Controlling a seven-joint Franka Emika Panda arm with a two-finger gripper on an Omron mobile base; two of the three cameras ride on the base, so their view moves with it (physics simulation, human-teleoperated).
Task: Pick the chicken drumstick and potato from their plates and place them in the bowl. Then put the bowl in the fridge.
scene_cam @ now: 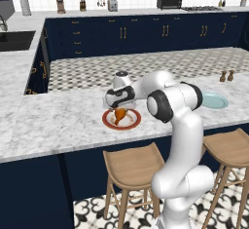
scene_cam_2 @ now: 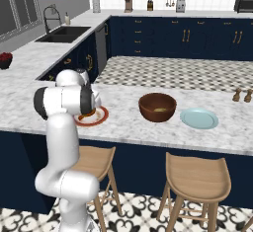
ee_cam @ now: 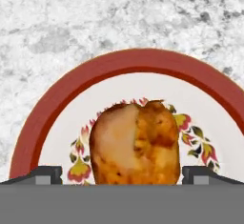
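Bowl (scene_cam_2: 157, 107) holds the potato (scene_cam_2: 159, 110) — blue plate (scene_cam_2: 198, 118) bare.

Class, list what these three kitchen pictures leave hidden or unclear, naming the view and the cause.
- Hand grip on the chicken drumstick: hand view, the fingers themselves hide where they touch it.
- Bowl: left base view, arm covers it.
- Red-rimmed plate: right base view, arm hides a small part at its left.
- Yellowish thing inside the bowl: right base view, too small to identify.
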